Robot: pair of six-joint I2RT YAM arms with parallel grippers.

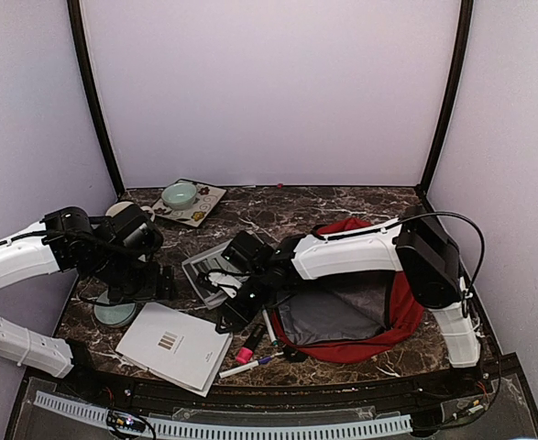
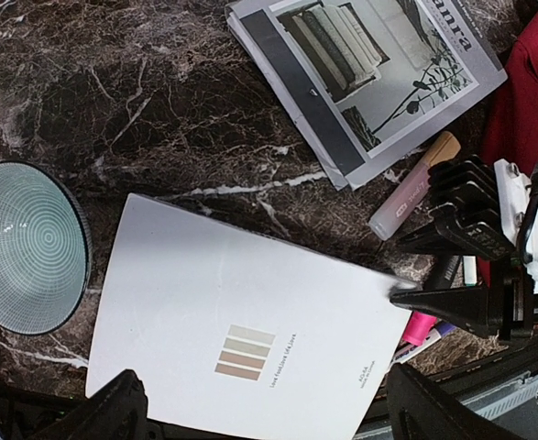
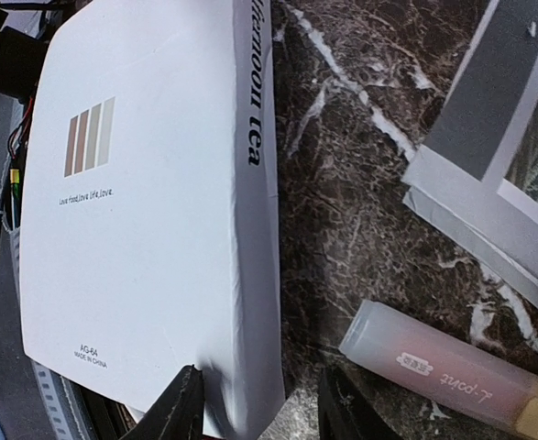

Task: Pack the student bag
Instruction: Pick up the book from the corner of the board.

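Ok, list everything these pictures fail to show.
- Student bag: top view, the right arm crosses its opening, so contents are hidden.
- Magazine: left wrist view, title cut off by the top edge; top view, partly under the right arm.
- Tray at the back: top view, small items beside the cup too small to identify.
- Left tool: left wrist view, only fingertips show at the bottom edge.
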